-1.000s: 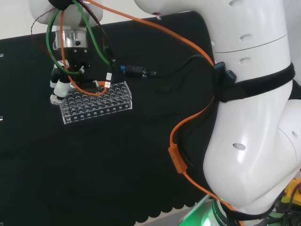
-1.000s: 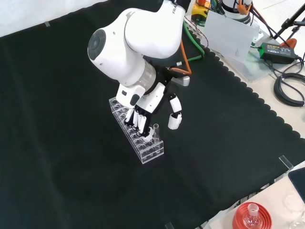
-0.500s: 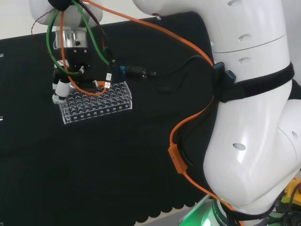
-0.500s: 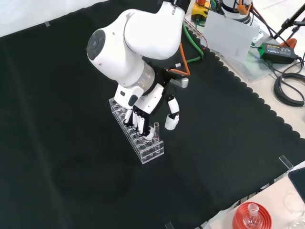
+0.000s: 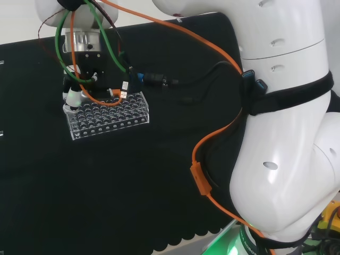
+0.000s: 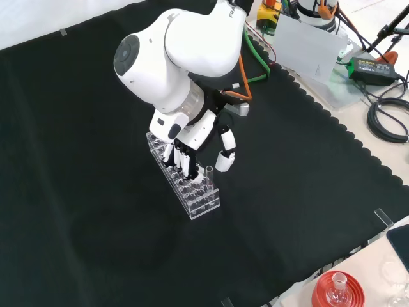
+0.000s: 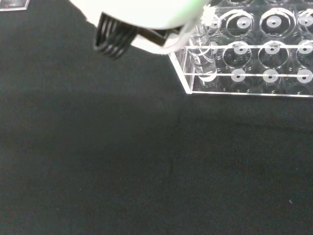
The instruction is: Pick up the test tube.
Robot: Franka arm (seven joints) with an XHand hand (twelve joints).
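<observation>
Broadly, the black cloth [image 6: 96, 211] covers most of the bench, with a scalloped edge along its right side in the front view. Over it reaches the white robot arm [image 6: 176, 54], its big rounded link with a grey cap standing above the work spot in the front view, and orange and green cables [image 5: 175, 32] trailing across it in the head view. Under the arm lies the clear plastic test tube rack [image 6: 192, 192], a long block of many round wells, set aslant on the cloth; in the wrist view its corner [image 7: 244, 63] sits close by. The black and white hand [image 6: 192, 144] hangs over the rack's upper end in the front view, its fingers [image 6: 182, 160] pointing down among the wells, nearly straight, with the thumb [image 6: 223, 153] held out to the right, apart from them. It has hold of nothing that I can see. The clear glass test tube [image 6: 209, 174] stands upright in the rack, just beside the fingertips and below the thumb.
</observation>
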